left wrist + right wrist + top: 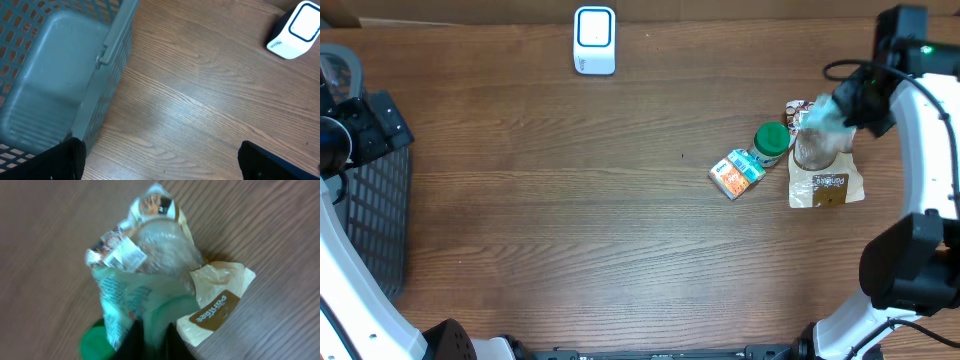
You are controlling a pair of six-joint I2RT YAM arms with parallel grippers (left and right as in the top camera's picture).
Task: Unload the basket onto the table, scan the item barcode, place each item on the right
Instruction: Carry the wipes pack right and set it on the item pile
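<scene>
My right gripper [155,341] is shut on a clear plastic packet [145,280] with teal print, pinched at its lower end between the dark fingers [131,342]. A white barcode label [125,256] shows on the brown-labelled bag beneath the packet. From overhead the packet [817,130] hangs blurred at the right of the table, above the other items. The white scanner [594,40] with a blue outline stands at the far edge. My left gripper [160,162] is open and empty over bare wood beside the basket.
A grey mesh basket [370,210] stands at the left edge. Under and beside the packet lie a brown-labelled bag [827,185], a green-lidded jar [771,142] and a small orange and teal box [736,174].
</scene>
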